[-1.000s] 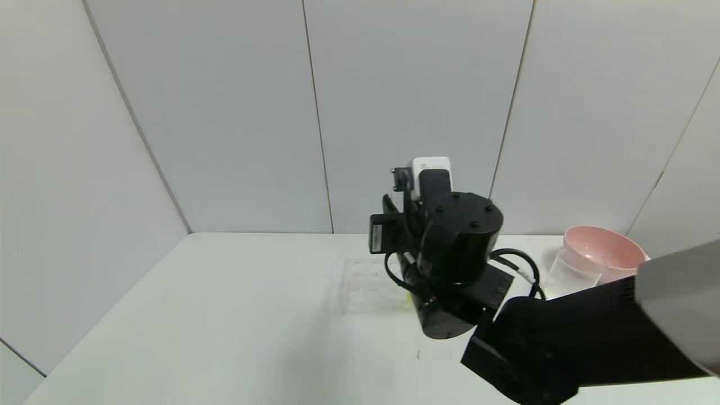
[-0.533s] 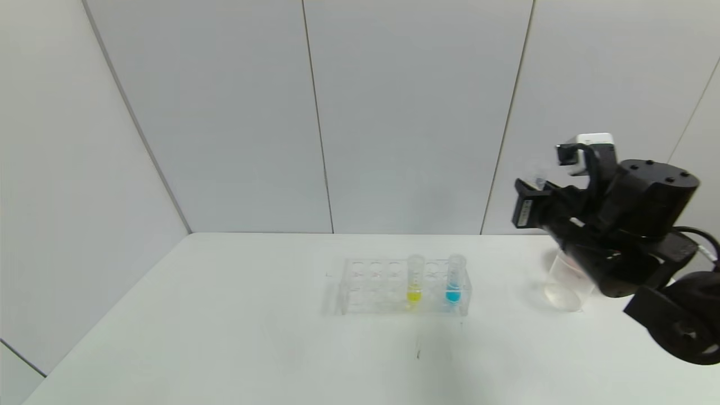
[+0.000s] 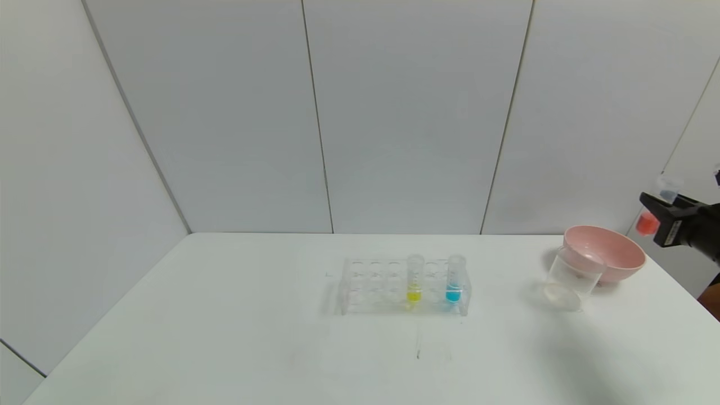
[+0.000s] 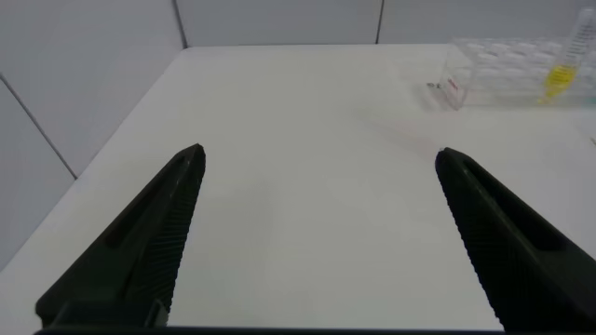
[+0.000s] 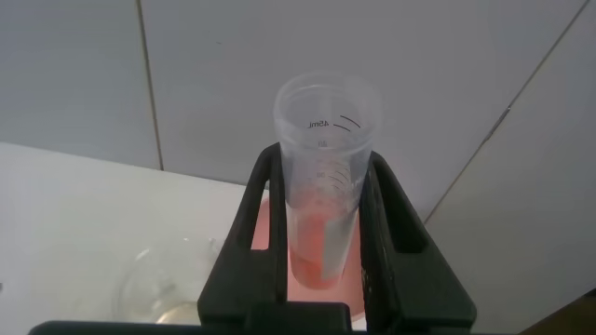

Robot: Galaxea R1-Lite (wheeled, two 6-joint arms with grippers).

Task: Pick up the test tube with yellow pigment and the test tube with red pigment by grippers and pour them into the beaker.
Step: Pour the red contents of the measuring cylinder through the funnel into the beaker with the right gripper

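Note:
My right gripper (image 3: pixel 659 212) is at the far right, raised above and to the right of the beaker (image 3: pixel 569 277), and is shut on the red-pigment test tube (image 3: pixel 648 223). In the right wrist view the tube (image 5: pixel 325 191) is clamped between the black fingers (image 5: pixel 264 223), with red liquid at its bottom; the beaker (image 5: pixel 166 293) shows below. The yellow-pigment tube (image 3: pixel 414 279) stands upright in the clear rack (image 3: pixel 371 286); it also shows in the left wrist view (image 4: pixel 562 63). My left gripper (image 4: pixel 318 160) is open and empty over bare table, out of the head view.
A blue-liquid tube (image 3: pixel 454 280) stands in the rack to the right of the yellow one. A pink bowl (image 3: pixel 610 253) sits just behind and right of the beaker. White wall panels close in the table at the back and sides.
My right arm has swung from over the rack to the far right, carrying the red tube. The rack with the yellow and blue tubes is now uncovered.

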